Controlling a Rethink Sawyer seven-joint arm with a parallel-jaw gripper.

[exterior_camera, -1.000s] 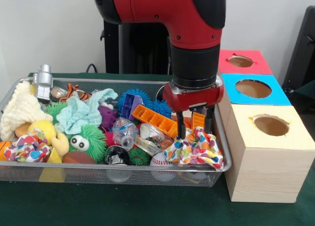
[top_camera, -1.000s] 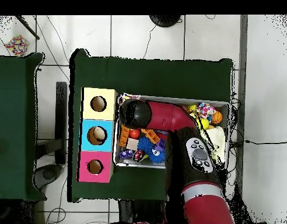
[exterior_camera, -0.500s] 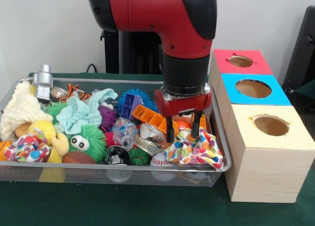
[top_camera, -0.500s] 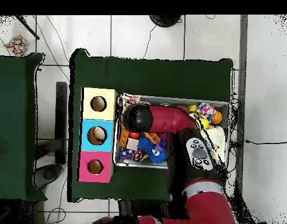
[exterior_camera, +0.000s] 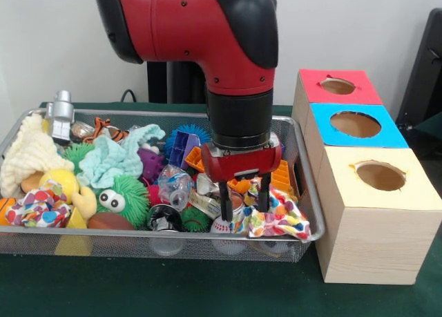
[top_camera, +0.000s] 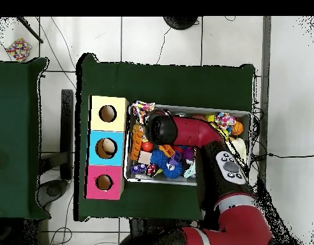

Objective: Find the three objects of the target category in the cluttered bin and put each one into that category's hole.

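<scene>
From the front, the gripper [exterior_camera: 244, 205] is down in the wire bin [exterior_camera: 307, 213], its two dark fingers [exterior_camera: 224, 206] standing apart and straddling the clutter just beside the spotted cloth [exterior_camera: 280, 217], with a white baseball [exterior_camera: 222, 225] right under the tips. Nothing is clamped yet, as far as I can see. Which category is wanted isn't shown, so the target could be any of these; the three boxes wait alongside: yellow box [exterior_camera: 376, 213] nearest, then blue box [exterior_camera: 353, 126], then red box [exterior_camera: 336, 87]. Looking down from overhead, the arm [top_camera: 191, 133] covers the middle of the bin and the pincer itself is hidden beneath it; the spotted cloth [top_camera: 142, 110] sits in the corner next to the yellow box [top_camera: 108, 113]. The risk, I'd say: closing here could snag cloth along with a toy, or pinch the round ball so it squirts away.
</scene>
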